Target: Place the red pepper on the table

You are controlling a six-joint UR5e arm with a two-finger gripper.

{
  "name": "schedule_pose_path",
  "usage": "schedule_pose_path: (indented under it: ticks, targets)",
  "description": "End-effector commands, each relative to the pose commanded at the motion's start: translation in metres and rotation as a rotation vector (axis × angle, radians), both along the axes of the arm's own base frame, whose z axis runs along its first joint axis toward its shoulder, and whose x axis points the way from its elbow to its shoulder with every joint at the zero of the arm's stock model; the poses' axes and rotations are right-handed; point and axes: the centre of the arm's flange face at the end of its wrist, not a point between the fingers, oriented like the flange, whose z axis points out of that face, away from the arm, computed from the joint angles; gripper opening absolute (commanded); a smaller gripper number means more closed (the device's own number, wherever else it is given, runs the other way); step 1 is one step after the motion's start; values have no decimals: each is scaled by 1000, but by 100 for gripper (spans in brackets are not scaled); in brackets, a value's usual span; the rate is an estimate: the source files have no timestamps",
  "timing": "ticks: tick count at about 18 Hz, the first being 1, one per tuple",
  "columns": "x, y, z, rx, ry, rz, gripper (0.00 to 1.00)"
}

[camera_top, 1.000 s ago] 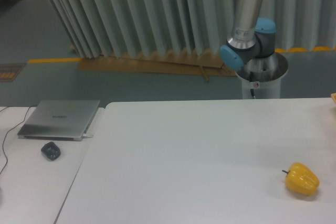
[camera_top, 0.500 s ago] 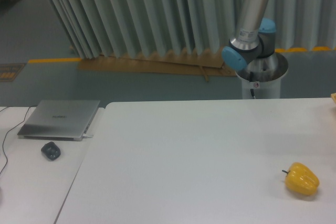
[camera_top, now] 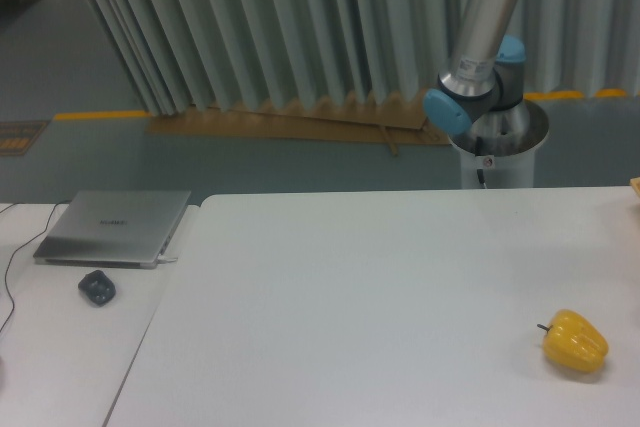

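The table [camera_top: 350,287] carries a yellow pepper [camera_top: 576,342] near its right front side, and the red pepper does not show anywhere on it or around it. Behind the table's far edge only the lower part of the arm [camera_top: 485,37] rises from its base [camera_top: 497,142]; the gripper is above the frame, so I cannot tell its state. Left of the table, on a separate desk [camera_top: 60,347], lie a closed laptop [camera_top: 113,227] and a dark mouse [camera_top: 97,288] in front of it.
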Motion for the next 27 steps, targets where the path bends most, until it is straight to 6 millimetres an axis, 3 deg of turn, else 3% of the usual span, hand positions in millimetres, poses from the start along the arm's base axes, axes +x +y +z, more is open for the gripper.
schedule_pose_path:
  ticks: [6, 25, 26, 27]
  targets:
    - [11, -1, -24, -40, -49, -13, 100]
    - [9, -6, -51, -33, -103, -115, 100]
    - [9, -6, -51, -32, -104, -115, 100]
    - [9, -6, -51, -33, -104, -115, 91]
